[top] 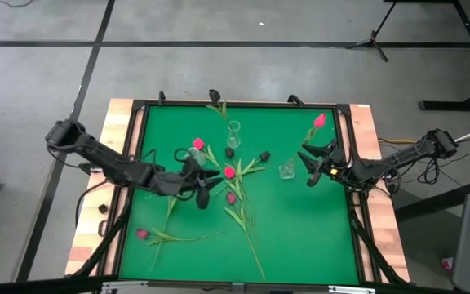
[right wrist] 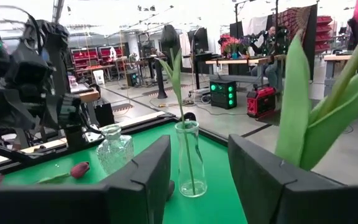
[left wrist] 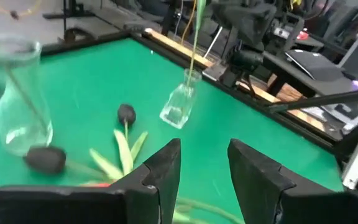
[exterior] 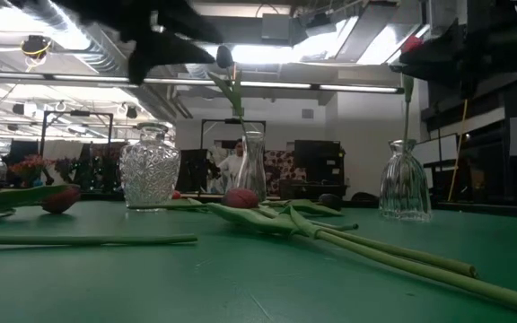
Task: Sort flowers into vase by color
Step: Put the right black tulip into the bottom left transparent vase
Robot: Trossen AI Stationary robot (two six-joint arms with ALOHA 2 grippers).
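Three glass vases stand on the green table (top: 170,237). A slim vase (top: 233,131) holds a near-black flower (top: 214,96). A bell-shaped vase (top: 287,170) holds a pink-red flower (top: 320,121), whose stem rises from it (exterior: 407,108). The round cut-glass vase (exterior: 151,168) holds nothing that I can see. Several flowers lie loose mid-table, among them pink-red (top: 229,171), magenta (top: 232,197) and near-black (top: 264,153) heads. My left gripper (top: 208,186) hovers open above these (left wrist: 205,149). My right gripper (top: 309,167) stands open beside the bell-shaped vase, and the pink-red flower's leaf (right wrist: 297,106) is outside its fingers.
One more pink flower (top: 142,233) lies near the front left corner. A pink head (top: 198,144) lies beside the round vase. Wooden borders (top: 364,139) frame the table. Free green surface stretches across the front right. A person sits far off in the room (exterior: 234,161).
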